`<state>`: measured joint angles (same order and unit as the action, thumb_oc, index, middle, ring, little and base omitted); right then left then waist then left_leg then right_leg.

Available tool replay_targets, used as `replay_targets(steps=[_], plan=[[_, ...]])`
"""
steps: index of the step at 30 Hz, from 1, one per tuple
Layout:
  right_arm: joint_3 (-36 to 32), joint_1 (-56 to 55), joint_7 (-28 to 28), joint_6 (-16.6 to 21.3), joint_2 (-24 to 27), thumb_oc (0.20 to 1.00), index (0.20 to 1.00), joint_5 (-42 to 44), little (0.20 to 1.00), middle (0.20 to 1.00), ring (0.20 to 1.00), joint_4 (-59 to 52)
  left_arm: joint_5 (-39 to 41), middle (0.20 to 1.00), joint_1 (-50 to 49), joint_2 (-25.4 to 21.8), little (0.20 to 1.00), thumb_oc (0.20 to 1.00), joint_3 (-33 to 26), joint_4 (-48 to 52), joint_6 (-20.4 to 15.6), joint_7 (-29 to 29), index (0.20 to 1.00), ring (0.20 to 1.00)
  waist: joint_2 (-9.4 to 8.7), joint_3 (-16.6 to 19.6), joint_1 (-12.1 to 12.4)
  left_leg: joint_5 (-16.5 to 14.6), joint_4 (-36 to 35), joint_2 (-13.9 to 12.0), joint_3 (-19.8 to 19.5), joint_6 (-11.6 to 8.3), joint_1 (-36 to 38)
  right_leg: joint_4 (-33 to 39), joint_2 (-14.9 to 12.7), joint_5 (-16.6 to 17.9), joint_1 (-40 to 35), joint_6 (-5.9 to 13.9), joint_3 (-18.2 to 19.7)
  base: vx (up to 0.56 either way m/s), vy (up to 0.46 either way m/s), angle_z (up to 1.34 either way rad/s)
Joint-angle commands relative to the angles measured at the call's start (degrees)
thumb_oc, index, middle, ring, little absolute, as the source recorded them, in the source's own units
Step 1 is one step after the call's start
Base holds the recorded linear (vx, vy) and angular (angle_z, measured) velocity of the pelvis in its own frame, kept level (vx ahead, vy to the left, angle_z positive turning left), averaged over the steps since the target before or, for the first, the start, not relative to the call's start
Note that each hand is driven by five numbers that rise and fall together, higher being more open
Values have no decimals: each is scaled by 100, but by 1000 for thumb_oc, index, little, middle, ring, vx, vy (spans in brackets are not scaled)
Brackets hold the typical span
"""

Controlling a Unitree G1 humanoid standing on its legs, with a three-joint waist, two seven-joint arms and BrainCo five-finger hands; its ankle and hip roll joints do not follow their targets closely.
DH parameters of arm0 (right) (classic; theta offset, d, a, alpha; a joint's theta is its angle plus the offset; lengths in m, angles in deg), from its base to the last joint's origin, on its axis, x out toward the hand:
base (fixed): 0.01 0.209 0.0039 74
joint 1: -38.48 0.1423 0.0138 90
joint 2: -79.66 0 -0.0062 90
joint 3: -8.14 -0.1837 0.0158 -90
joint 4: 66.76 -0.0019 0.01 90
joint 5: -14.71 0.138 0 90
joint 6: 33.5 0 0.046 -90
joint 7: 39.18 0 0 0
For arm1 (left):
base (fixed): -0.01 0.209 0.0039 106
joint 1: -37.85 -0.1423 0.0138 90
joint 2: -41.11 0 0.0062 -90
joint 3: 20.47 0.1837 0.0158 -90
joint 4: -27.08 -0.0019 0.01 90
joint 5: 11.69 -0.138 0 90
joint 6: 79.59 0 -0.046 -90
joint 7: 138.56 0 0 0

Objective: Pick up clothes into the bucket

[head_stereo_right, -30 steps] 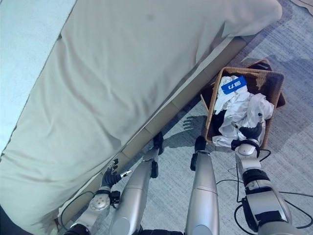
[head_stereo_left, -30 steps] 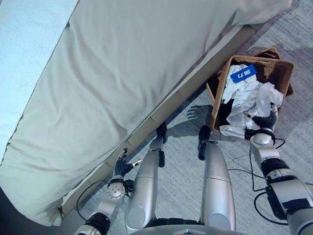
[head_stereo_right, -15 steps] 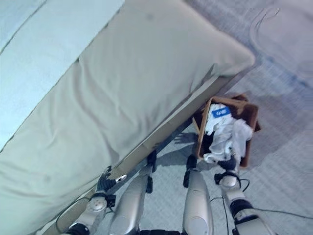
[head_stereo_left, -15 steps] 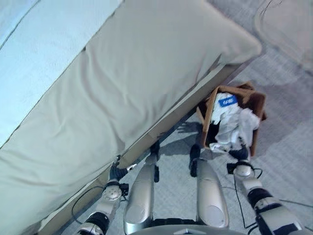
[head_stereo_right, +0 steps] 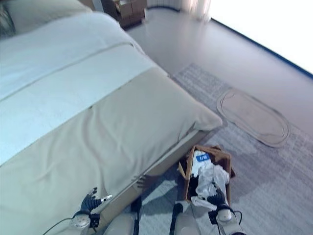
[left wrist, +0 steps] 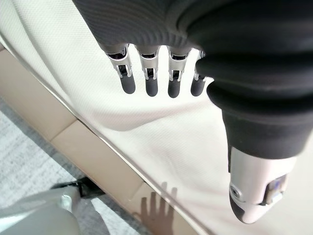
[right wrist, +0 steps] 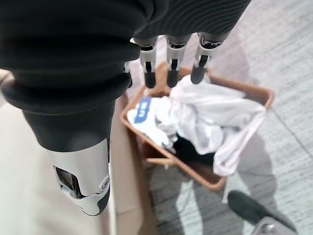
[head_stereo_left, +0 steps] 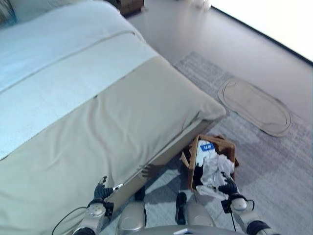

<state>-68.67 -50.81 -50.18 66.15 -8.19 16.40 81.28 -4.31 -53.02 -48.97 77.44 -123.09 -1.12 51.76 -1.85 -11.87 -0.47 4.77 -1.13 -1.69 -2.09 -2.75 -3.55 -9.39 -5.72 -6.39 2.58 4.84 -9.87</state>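
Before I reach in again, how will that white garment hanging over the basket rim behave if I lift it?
The white garment lies crumpled and droops over the wicker basket rim, so it is probably floppy and light. It may drag neighbouring clothes along. The basket looks light and might shift.

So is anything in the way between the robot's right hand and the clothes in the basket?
No, nothing visible. The right hand hangs open above the wicker basket, and the white clothes lie heaped in its open top.
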Motion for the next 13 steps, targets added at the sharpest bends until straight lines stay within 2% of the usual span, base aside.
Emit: replay_targets(steps=[1,5,13], plan=[[-26,98,209,-4,9,1000,1000,-94,1000,1000,1000,157,-385,1000,113,19,1000,1000,-65,-161,-2,-349,1000,1000,-145,38,70,-717,530,289,232,144,244,477,38,620,-74,195,129,42,16,-2],[-34,-50,377,-65,-151,1000,1000,-174,1000,1000,1000,462,-335,1000,-32,149,1000,1000,-153,-413,56,-626,1000,1000,-163,374,100,-773,404,240,268,130,570,671,72,567,-414,178,107,60,11,-2],[-130,-185,451,-85,-361,1000,1000,-42,1000,1000,1000,647,-375,1000,-183,324,1000,1000,-218,-747,119,-722,1000,1000,-126,521,150,-888,494,243,244,128,826,690,75,445,-761,138,75,43,-4,-1]])
